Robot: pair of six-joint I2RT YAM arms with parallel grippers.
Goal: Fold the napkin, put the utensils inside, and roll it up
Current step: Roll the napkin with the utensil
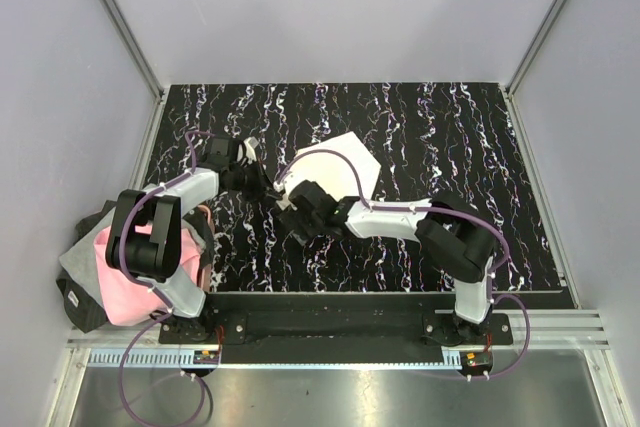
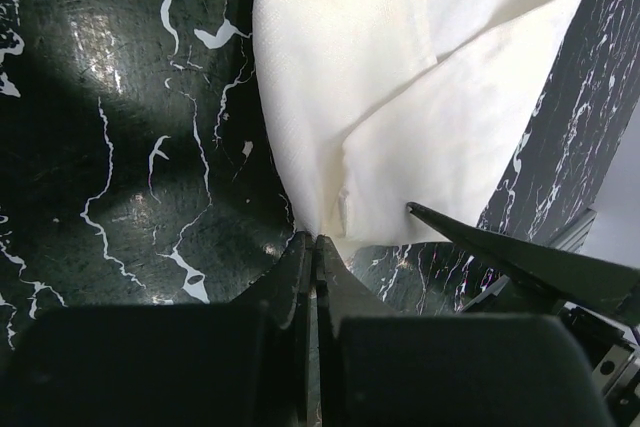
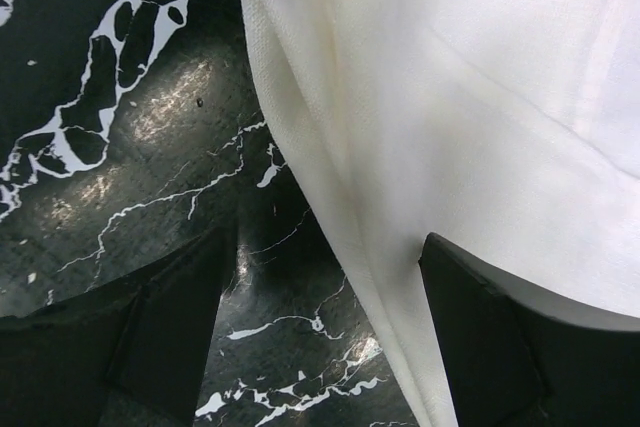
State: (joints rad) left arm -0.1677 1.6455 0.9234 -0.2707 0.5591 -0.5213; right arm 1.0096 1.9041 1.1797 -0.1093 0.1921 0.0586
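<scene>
We're pinching a corner of the napkin [image 1: 335,162] in the closed left gripper [image 2: 310,244]. The right gripper [image 3: 328,247] is sitting wide open, straddling the cloth's edge on the bench [image 1: 450,147].

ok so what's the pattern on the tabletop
Black with white marble-like veining. The tabletop shows best in the top external view.

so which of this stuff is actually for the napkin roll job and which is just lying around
For the job:
- cream napkin, lying on the black marbled table
- utensils: none show in any view

Just lying about:
- pink and grey cloth, bunched beside the table's left edge near the left arm's base
</scene>
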